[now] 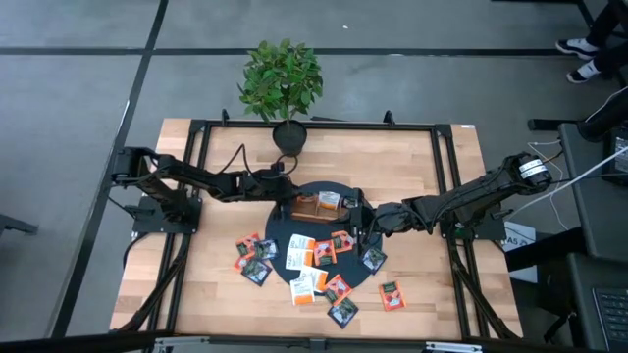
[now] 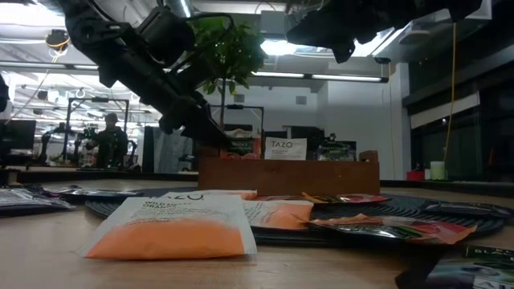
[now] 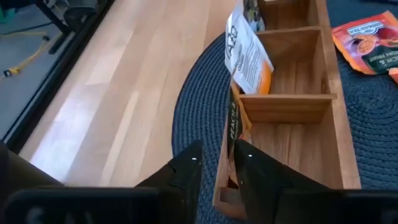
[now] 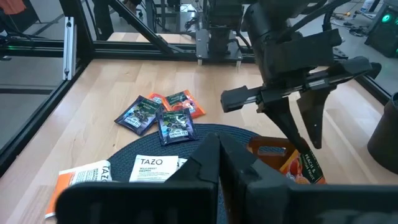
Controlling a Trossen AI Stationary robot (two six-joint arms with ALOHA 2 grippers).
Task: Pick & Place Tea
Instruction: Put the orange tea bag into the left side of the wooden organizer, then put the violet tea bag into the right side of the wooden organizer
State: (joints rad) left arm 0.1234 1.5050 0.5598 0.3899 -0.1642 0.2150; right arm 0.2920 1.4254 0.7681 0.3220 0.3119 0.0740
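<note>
The left gripper (image 3: 217, 163) sits over the wooden tray's (image 3: 331, 134) end wall, fingers a little apart around an orange tea sachet (image 3: 235, 134); bare table beside it; right gripper (image 1: 365, 222) closed

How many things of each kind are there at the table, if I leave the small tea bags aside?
Potted plant: 1
Wooden tray: 1
Round dark mat: 1
Robot arms: 2, the left arm and the right arm
Total: 5
</note>
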